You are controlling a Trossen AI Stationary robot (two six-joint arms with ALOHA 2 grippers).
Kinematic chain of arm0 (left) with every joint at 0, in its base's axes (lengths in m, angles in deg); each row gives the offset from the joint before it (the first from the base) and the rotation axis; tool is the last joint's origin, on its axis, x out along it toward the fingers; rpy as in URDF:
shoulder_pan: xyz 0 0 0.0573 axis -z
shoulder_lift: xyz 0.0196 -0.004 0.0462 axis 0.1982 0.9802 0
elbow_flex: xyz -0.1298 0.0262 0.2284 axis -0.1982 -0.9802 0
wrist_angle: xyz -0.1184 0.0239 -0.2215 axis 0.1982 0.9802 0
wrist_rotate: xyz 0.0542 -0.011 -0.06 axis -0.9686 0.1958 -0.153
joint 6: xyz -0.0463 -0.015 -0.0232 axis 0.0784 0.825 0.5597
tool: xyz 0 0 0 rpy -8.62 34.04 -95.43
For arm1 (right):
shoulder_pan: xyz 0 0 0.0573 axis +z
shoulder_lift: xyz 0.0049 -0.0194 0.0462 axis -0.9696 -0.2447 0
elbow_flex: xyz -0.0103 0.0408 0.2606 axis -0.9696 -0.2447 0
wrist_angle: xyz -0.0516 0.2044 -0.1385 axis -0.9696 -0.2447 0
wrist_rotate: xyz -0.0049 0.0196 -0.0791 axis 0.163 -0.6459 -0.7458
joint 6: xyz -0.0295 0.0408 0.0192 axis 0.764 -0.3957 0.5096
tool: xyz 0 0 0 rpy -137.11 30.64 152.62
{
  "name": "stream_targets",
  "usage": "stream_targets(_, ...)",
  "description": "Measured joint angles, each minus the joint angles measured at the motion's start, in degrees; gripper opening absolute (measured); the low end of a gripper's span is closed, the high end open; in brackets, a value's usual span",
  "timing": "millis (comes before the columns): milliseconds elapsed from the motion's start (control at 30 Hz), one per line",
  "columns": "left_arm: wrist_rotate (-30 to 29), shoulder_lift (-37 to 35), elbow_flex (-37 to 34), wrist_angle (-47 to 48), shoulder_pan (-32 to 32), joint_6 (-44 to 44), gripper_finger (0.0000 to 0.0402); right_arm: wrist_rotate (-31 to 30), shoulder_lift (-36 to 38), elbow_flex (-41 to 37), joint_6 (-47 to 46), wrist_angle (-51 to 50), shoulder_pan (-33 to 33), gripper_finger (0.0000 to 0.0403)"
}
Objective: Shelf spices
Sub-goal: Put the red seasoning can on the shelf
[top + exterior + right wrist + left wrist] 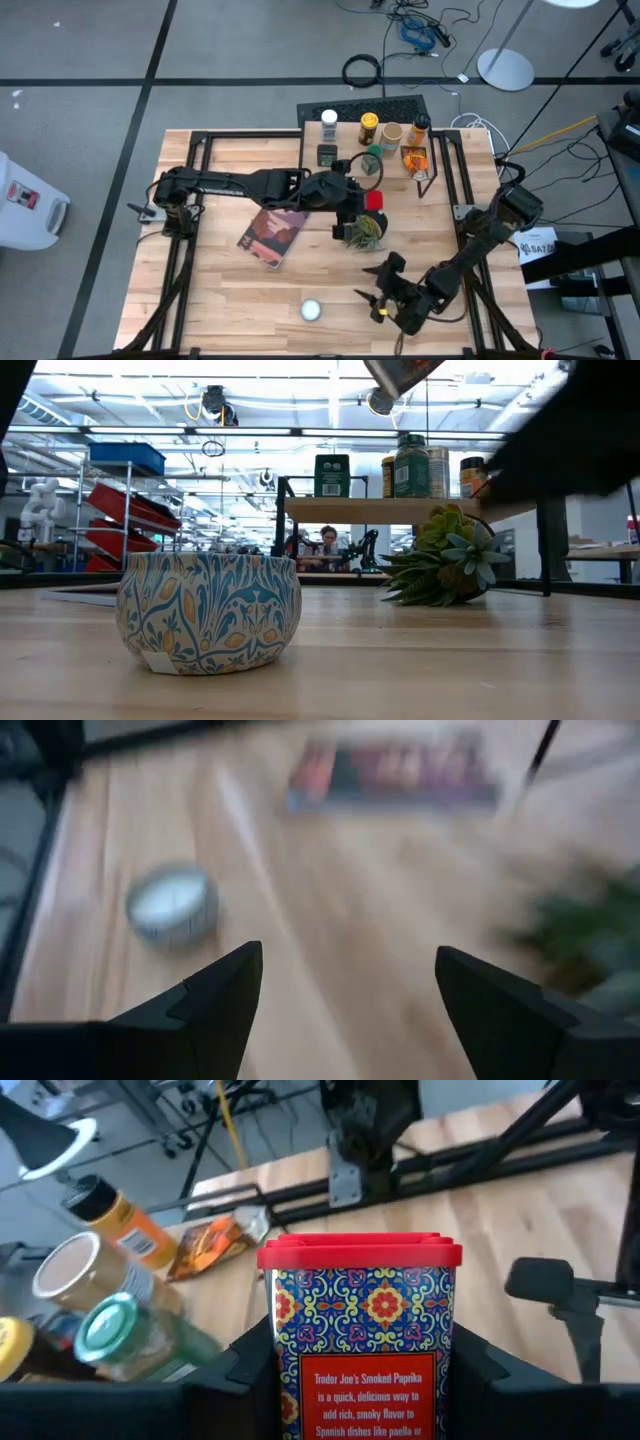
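The shelf [440,150], a light-wood board on a black frame, stands at the far edge of the worktop [230,300], toward its right side. On it are most of the spices: a white-topped jar [329,121], a yellow-topped jar [369,124], a tan-topped jar [391,134], an orange jar with a dark top [420,127], a dark tin [327,154], a green-topped jar [370,164] and a flat orange packet [415,160].

A maroon picture book [273,236] lies near the middle of the worktop, and a green potted plant [365,231] sits to its right. The red-lidded paprika tin [360,1335] is clamped upright between the fingers of the left gripper [372,200], which is raised just in front of the shelf, above the plant.

The right gripper [345,985] hangs near the front right of the worktop with its fingers spread wide and nothing between them. A small patterned round tin [208,610] sits at the front edge, left of it.
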Motion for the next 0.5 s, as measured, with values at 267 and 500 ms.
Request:
stream_targets(267, 9.8, 0.0, 0.0, -7.6, 0.2, 3.3, 0.0170, -25.6, 9.0, 0.0, 9.0, 0.0, 6.6, 0.0286)
stream_targets(500, 20.2, 0.0, 0.0, -15.8, 1.4, 3.2, 0.0170, -38.8, 16.3, 0.0, 16.4, -0.3, 11.9, 0.0286)
